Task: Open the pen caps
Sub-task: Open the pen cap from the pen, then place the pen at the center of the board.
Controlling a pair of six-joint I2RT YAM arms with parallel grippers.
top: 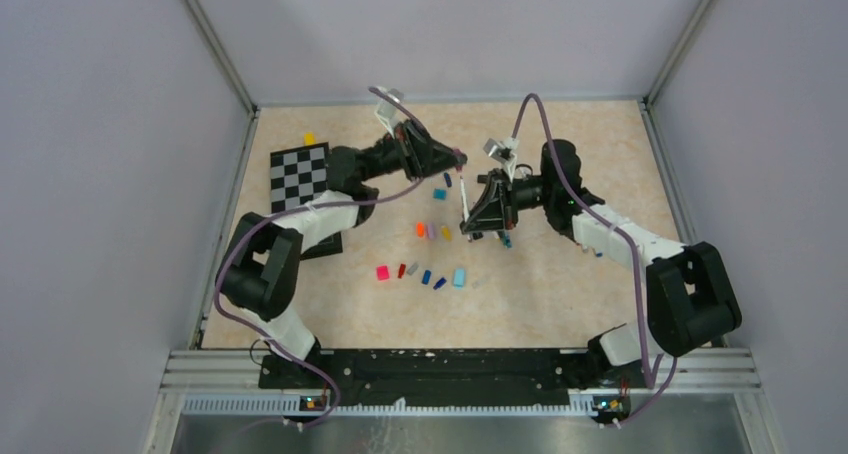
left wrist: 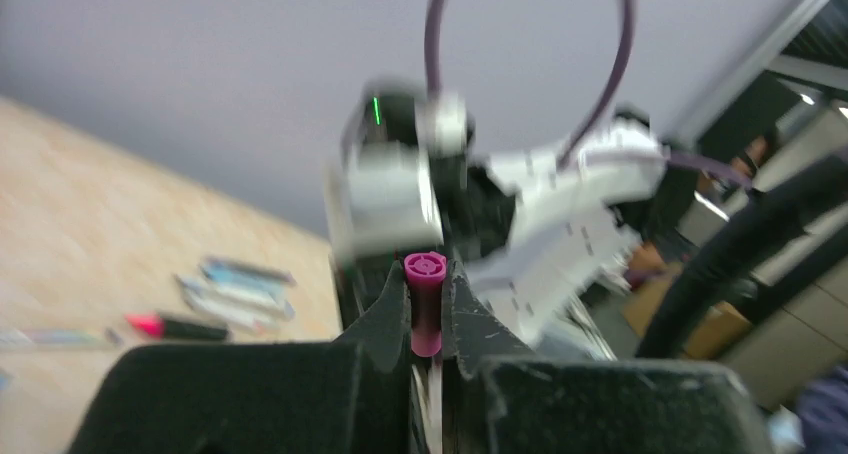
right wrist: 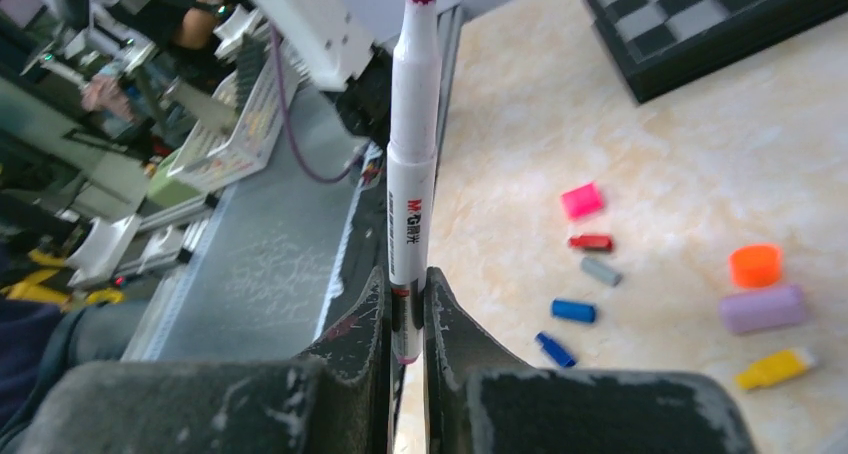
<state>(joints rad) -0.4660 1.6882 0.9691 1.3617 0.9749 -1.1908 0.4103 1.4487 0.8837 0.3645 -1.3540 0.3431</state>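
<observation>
**Both grippers clamped, one on a cap and one on a pen**

The left gripper [left wrist: 425, 276] is closed tight on a magenta cap [left wrist: 424, 319]. The cap stands upright between the two fingers [left wrist: 385, 309], its round top poking just above their tips. A pale sliver shows below it in the gap. Whether the cap sits on a pen I cannot tell from this blurred view.

The right gripper [right wrist: 405, 279] is also shut. It pinches a white pen [right wrist: 412, 154] near its lower end. The pen stands upright out of the fingers. Its barrel narrows near the top to a dark red tip that the frame edge cuts off.

From above, both grippers are over the middle of the table [top: 590, 304], close together. The left one is just beyond the pen's far end.

More caps lie loose on the table between the arms and the bases:
- An orange one [right wrist: 755, 265], a lilac one [right wrist: 762, 308] and a yellow one [right wrist: 775, 369] sit side by side.
- Nearer the bases is a row of pink [right wrist: 581, 200], red [right wrist: 591, 242], grey [right wrist: 601, 271] and two blue [right wrist: 574, 311].
- A light blue one [top: 459, 277] ends that row.
- A teal one [top: 439, 193] lies under the left gripper.

A few pens [left wrist: 238, 279] lie together on the table, blurred.

A checkerboard [top: 300, 177] sits at the far left, with a yellow cube [top: 309, 138] just beyond it.
</observation>
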